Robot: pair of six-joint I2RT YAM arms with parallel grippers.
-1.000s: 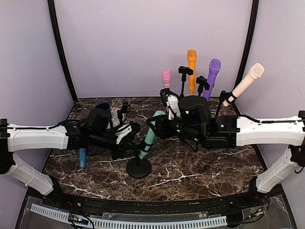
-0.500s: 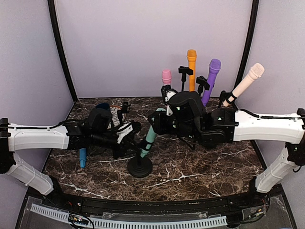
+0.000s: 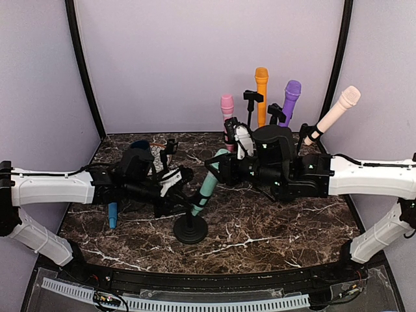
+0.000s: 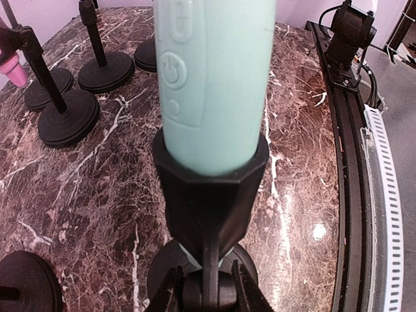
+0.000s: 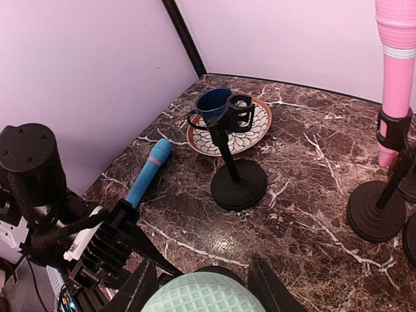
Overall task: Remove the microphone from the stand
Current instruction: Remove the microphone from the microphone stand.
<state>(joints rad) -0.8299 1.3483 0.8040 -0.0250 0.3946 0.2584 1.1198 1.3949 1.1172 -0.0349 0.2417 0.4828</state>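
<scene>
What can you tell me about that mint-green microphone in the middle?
The mint-green microphone looks like smooth matte plastic, with a power button moulded into its body and a gridded, rounded head. It leans toward the right arm, its lower end seated in the black clip of a round-based stand. The right gripper clamps its head; the left gripper grips the stand's stem beneath.

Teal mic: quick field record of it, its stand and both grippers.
microphone: teal microphone, tilted, seated in the black clip
stand: black stand, round base on the marble table
left arm: left gripper shut on the stand post, below the clip
right arm: right gripper shut on the microphone's mesh head
status: microphone not yet out of the clip
nearby: blue microphone lying flat; empty stand
</scene>
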